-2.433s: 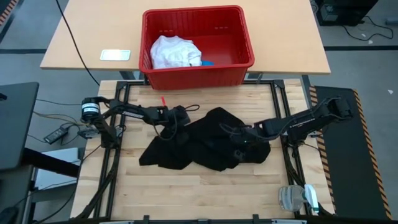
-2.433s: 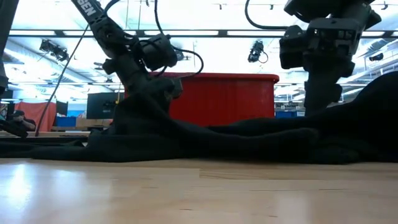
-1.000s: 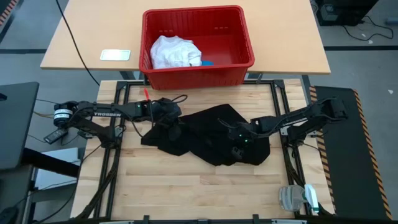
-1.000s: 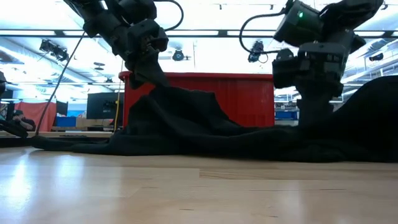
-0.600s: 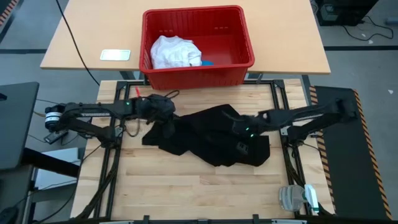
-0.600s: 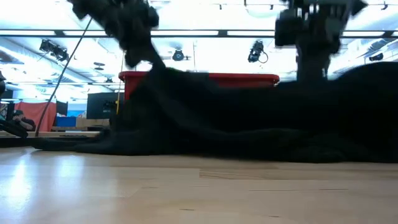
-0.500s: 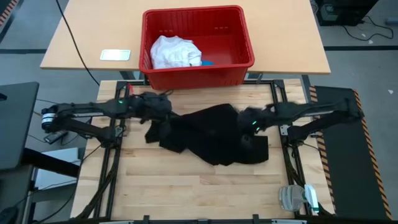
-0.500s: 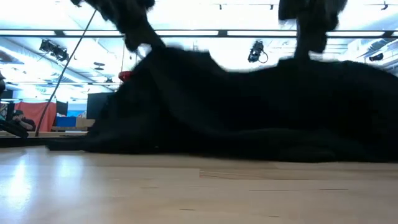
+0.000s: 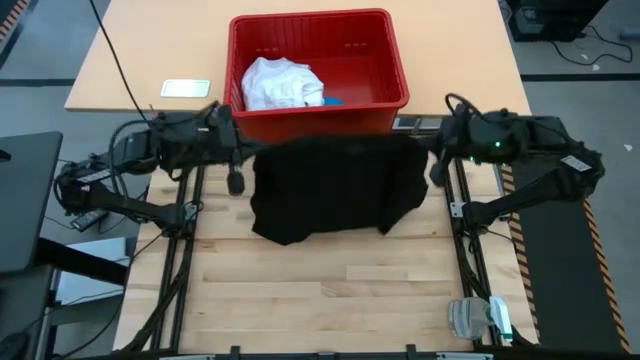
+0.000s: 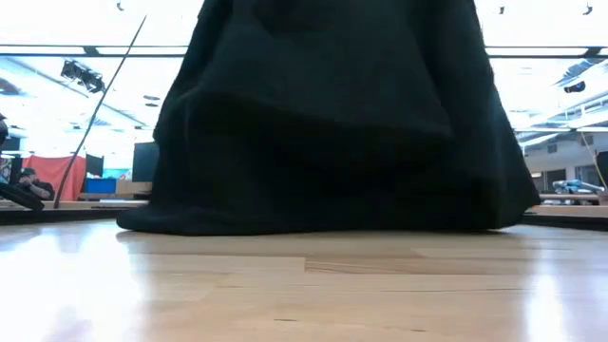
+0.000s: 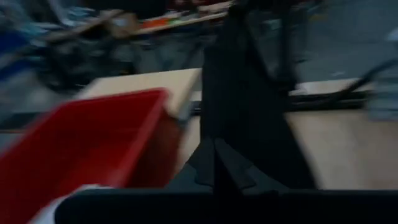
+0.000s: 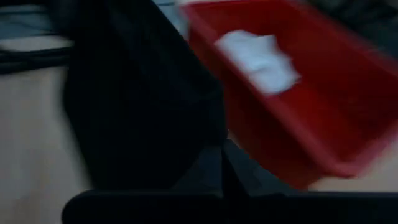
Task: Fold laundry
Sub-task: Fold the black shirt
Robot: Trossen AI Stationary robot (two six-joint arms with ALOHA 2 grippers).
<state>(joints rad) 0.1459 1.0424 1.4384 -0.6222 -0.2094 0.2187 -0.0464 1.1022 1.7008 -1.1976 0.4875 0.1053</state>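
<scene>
A black garment hangs spread like a curtain between my two grippers, in front of the red basket. In the low view it fills the middle of the picture, and its lower edge rests on the wooden table. My left gripper is shut on its upper left corner. My right gripper is shut on its upper right corner. Both are raised high near the table's far edge. A white T-shirt and a small blue piece lie in the basket. My left gripper pinches the black garment's upper left corner between its two shut fingers, coming from the table's left, about level. The cloth hangs below. One layer or several, I cannot tell. My right gripper pinches the garment's upper right corner between its shut fingers, coming from the table's right and slanting a little down. The top edge runs across to the other gripper, and the cloth hangs down to the table.
The red basket stands on a tan table just beyond the wooden table's far edge, with a pale flat card to its left. A clear object lies at the near right corner. Bare wood shows in front of the garment.
Both grippers have risen fast and drawn apart, toward the far edge and the table's left and right sides. The black garment, a heap on the table a second ago, is lifted and spread out between them. Only its lower end stays on the wood.
</scene>
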